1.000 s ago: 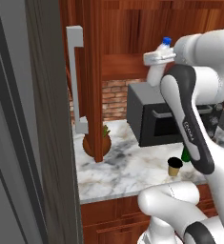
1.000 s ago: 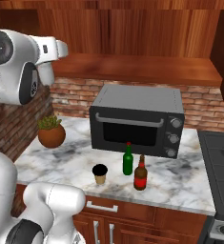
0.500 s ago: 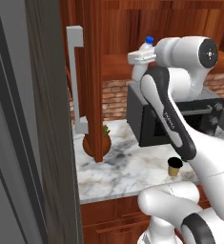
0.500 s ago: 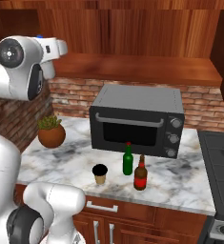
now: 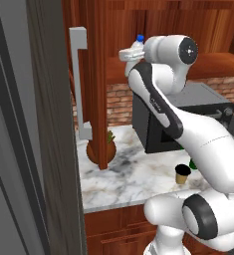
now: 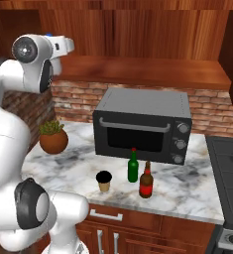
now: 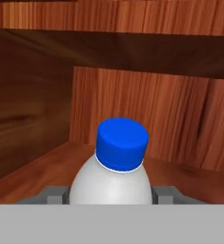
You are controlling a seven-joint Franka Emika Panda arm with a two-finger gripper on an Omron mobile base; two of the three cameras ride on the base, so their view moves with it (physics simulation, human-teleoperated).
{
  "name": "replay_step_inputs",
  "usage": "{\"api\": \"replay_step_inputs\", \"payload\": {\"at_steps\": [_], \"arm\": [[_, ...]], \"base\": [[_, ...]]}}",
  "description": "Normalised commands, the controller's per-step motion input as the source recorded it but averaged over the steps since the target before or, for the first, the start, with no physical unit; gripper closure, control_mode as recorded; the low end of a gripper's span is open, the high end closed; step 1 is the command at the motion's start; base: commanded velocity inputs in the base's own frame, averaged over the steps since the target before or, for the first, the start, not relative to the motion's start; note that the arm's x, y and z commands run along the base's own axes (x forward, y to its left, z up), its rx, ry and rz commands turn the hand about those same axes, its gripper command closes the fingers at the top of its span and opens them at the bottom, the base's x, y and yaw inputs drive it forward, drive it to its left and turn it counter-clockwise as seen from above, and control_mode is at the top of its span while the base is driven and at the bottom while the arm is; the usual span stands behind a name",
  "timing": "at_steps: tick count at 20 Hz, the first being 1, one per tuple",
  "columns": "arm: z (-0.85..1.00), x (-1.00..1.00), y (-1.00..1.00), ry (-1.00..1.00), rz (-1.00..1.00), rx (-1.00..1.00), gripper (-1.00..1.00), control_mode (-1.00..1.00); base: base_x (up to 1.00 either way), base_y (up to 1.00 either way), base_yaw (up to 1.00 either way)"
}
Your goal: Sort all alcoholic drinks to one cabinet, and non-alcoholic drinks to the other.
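Note:
My gripper [image 7: 108, 194] is shut on the white plastic bottle [image 7: 111, 178] with a blue cap, one grey finger [image 7: 51, 194] on each side of its body. The bottle [image 5: 137, 44] is held high up, at the open upper cabinet [image 7: 42, 167], whose wooden shelf and back wall lie just ahead. In the right base view the gripper [image 6: 63, 45] is at the upper left. On the counter stand the green glass bottle [image 6: 133, 166], the brown bottle with a red label [image 6: 146, 181] and the black-lidded coffee cup [image 6: 104, 180], also seen as the cup [image 5: 182, 174].
A dark toaster oven [image 6: 143, 124] stands behind the drinks. A potted plant [image 6: 53, 139] sits at the counter's left end. The open cabinet door [image 5: 96, 74] with its grey handle [image 5: 78, 84] hangs left of the arm. A stove [image 6: 232, 158] is at the right.
The arm has swung the held bottle leftward in the left base view, closer to the open cabinet. The drinks on the counter have not moved.

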Motion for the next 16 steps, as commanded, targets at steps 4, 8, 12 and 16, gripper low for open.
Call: {"api": "replay_step_inputs", "payload": {"at_steps": [4, 8, 12, 16], "arm": [[0.00, 0.70, 0.17, 0.01, 0.00, 0.00, 1.00, -1.00], [0.00, 0.67, 0.14, 0.01, 0.00, 0.00, 1.00, -1.00], [0.00, 0.59, 0.10, 0.07, 0.00, -0.01, 1.00, -1.00], [0.00, 0.50, 0.05, 0.08, 0.00, -0.02, 1.00, -1.00]], "base": [[0.00, 0.00, 0.00], [0.00, 0.00, 0.00], [0.00, 0.00, 0.00], [0.00, 0.00, 0.00]]}}
